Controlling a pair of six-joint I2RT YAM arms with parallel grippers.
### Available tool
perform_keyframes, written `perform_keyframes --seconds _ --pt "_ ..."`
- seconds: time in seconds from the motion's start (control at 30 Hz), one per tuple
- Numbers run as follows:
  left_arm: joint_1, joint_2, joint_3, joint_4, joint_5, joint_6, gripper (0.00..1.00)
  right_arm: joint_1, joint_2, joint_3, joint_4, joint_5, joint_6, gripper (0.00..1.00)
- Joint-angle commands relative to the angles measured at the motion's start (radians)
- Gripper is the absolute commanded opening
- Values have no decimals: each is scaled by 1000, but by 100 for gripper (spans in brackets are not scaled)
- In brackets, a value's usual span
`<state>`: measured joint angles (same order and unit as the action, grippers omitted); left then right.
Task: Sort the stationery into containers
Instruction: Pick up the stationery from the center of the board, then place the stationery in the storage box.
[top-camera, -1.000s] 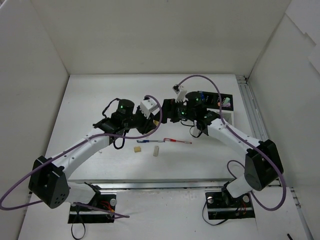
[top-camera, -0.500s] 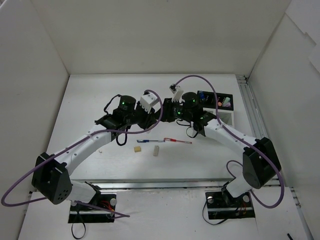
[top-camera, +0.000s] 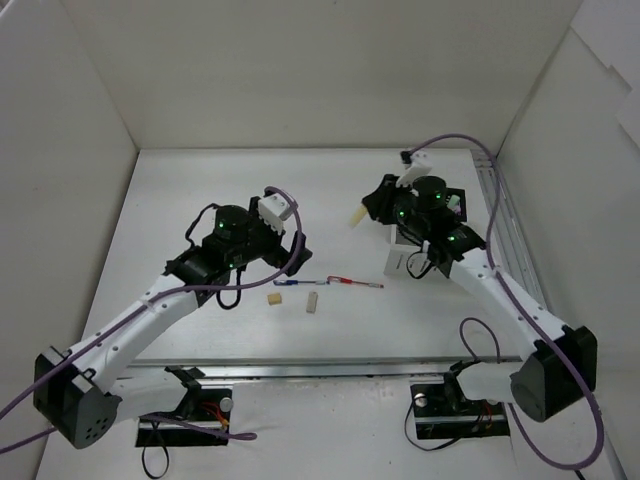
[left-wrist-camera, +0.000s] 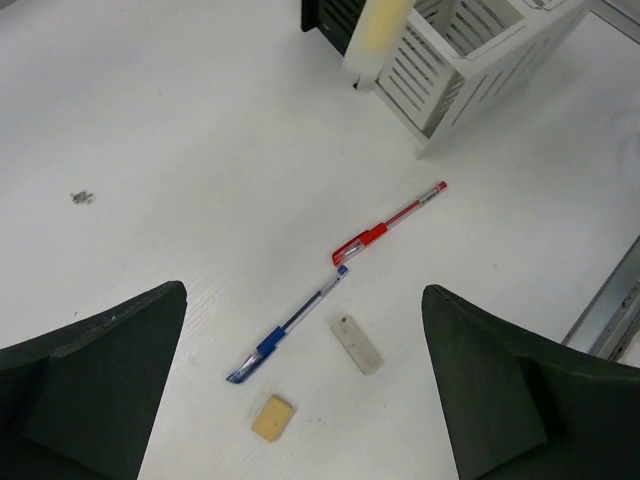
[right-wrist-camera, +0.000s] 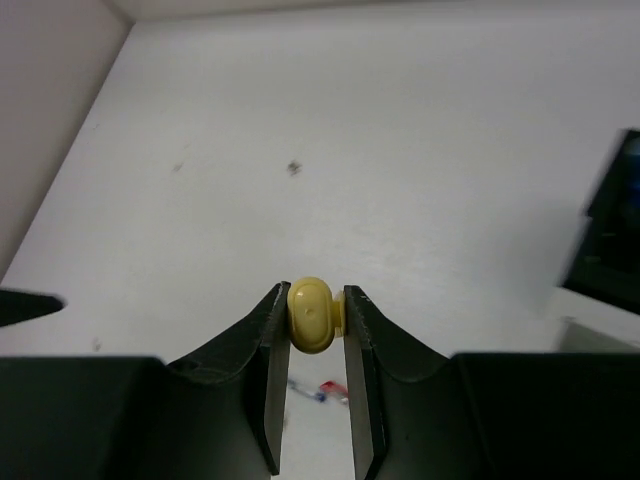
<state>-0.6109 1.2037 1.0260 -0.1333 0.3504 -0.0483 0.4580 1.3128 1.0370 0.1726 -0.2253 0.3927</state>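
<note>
Right wrist: yellow marker (right-wrist-camera: 308, 316) clamped between tips of right pincer (right-wrist-camera: 313, 300); left pincer (left-wrist-camera: 305, 292) wide open, empty.

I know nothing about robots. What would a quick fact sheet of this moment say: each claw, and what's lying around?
Left gripper: open, holding nothing
Right gripper: shut on a yellow marker, held above the table
Lying on table: blue pen, red pen, beige eraser, pale eraser
Container nearby: white slotted box
</note>
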Motion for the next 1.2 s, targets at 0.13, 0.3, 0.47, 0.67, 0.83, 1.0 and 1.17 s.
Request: perform_keyframes --seconds 0.13,0.3,0.47,0.67,0.83,1.0,1.17 --pt "6 -179 -101 -25 -284 -153 100 -215 -181 43 -53 435 -198 0" --pt "25 -199 -164 -22 -320 -202 100 -352 -121 74 -44 429 -250 0" --pt "34 -184 -167 -37 -346 -211 100 -438 -8 63 106 343 -345 0" --pt "34 -159 -161 -26 -327 -203 100 -493 121 54 248 236 -432 0" --pt "43 -138 -153 -25 -330 -208 100 -513 195 54 262 178 -431 0" --pt "43 -121 -142 -34 -334 -223 100 -528 210 23 220 155 -397 22" --pt "53 -119 -139 -43 -332 -240 100 -532 194 23 153 95 -351 74"
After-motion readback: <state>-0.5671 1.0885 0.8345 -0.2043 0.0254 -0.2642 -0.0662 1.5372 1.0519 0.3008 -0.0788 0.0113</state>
